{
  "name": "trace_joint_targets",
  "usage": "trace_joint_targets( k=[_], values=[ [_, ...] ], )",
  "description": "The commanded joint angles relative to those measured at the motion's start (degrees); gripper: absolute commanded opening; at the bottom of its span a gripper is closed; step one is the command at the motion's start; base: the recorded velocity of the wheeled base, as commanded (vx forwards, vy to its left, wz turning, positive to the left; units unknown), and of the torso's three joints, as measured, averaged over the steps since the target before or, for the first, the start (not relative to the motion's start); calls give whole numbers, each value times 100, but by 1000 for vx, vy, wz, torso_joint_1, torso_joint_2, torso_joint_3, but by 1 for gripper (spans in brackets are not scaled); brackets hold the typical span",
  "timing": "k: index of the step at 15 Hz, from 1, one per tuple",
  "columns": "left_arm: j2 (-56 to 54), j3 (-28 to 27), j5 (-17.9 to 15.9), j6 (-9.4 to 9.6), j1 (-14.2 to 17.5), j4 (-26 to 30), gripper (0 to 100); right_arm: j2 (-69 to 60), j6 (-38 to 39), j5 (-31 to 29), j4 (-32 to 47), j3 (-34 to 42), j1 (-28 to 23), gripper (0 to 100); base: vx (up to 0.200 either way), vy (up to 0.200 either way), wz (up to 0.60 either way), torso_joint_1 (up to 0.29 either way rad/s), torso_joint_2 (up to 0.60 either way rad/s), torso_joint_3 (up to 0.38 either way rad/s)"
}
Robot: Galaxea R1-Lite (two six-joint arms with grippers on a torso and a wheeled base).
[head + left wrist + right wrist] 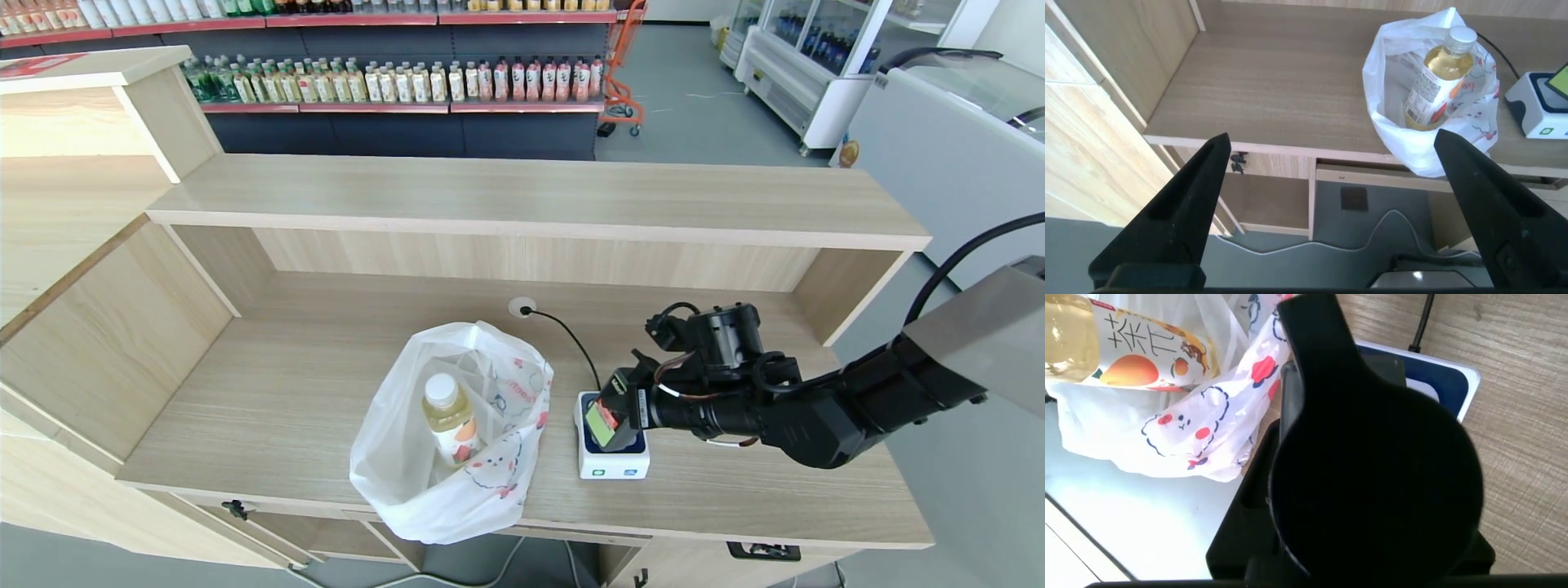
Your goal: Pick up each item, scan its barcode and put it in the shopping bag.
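Note:
A white plastic shopping bag (482,482) with a cartoon print stands open on the wooden counter (286,400), with a yellow drink bottle (449,420) upright inside. To its right sits a white barcode scanner (614,467) with a blue top. My right gripper (614,408) is shut on a small green and orange item (601,425), held just above the scanner. In the right wrist view a dark round shape (1372,474) covers the scanner (1449,376), beside the bag (1184,433). My left gripper (1343,204) hangs open off the counter's front edge, to the left of the bag (1404,139) and its bottle (1437,77).
A black cable (571,339) runs from a hole in the counter's back to the scanner. A raised shelf (531,196) and side walls enclose the counter. Store shelves of bottles (392,82) and freezers (939,122) stand beyond. Bare counter lies left of the bag.

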Motion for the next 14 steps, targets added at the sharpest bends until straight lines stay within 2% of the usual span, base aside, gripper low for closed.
trace_joint_targets(
  k=[1, 14],
  values=[
    [-2, 0, 0, -2, 0, -9, 100, 69, 6, 2, -1, -50, 22, 0, 0, 0, 0, 0, 0, 0],
    [-2, 0, 0, -2, 0, 0, 100, 368, 24, -7, -247, -112, 22, 0, 0, 0, 0, 0, 0, 0]
  ],
)
